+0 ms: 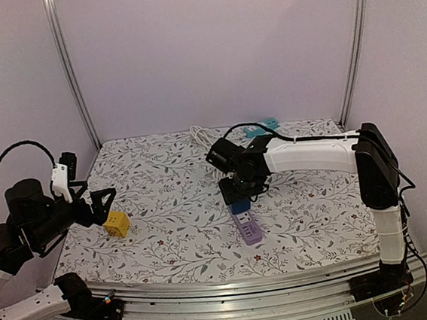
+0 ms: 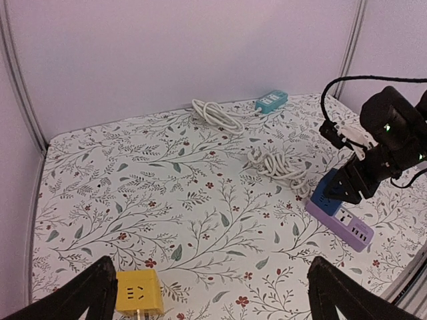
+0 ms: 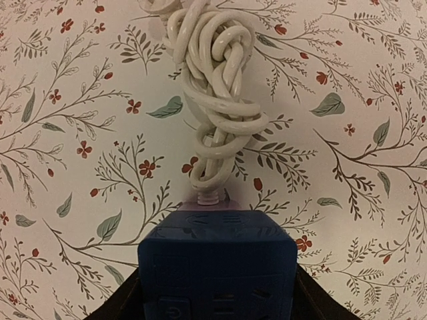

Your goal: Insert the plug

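Note:
My right gripper is shut on a blue cube plug, its dark fingers pressed against both sides. The cube sits on the far end of a purple power strip, which lies on the floral mat right of centre. Whether its prongs are seated is hidden. The strip's white cord lies coiled just beyond it. A yellow cube plug rests on the mat at the near left. My left gripper hovers wide open high up, holding nothing.
At the back of the mat lie a teal power strip and its coiled white cable. Metal frame posts stand at the back corners, and a metal rail runs along the near edge.

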{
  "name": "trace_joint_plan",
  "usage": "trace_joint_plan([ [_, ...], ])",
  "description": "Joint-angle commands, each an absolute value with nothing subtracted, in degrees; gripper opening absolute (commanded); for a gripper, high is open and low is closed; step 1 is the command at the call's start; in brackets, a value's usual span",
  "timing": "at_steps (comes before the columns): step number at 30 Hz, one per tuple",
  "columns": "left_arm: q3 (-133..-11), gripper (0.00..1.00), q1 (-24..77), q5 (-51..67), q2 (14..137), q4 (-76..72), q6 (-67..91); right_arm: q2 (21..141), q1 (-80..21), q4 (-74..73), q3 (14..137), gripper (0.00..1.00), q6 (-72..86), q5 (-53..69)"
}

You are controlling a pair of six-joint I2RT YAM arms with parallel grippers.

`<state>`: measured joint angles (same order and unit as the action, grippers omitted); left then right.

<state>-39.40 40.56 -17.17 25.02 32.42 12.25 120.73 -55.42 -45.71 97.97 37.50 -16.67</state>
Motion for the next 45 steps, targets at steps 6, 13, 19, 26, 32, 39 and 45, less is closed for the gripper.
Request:
trace_joint_plan([
  [6,-38.67,0.99,40.25,-17.14,25.82,33.07,12.12,129.12,-56.56,-49.84,91.81,0.0,38.91,-9.41],
  [13,-38.67,0.99,40.25,-17.44,26.19,33.09,12.21,127.68,-56.54,-45.44,88.31,0.0,39.2,-7.02],
  [19,-38.72,1.0,40.25,-17.55,26.88,33.11,12.25,127.18,-56.54,-45.06,87.98,0.0,39.22,-7.76],
  [26,-38.85,0.99,40.25,-18.31,27.67,33.07,12.37,125.04,-56.4,-46.01,88.57,0.02,38.61,-9.7],
  [32,-39.49,0.99,40.25,-18.46,29.33,33.23,12.47,122.85,-56.1,-47.01,91.65,0.16,37.01,-10.83],
  [39,-41.36,0.99,40.25,-18.96,32.23,33.28,12.96,121.06,-55.25,-47.44,97.63,0.35,33.34,-10.72],
  [45,-45.25,0.99,40.21,-19.56,37.16,32.83,13.68,119.75,-53.73,-47.52,103.71,0.59,30.76,-10.01],
])
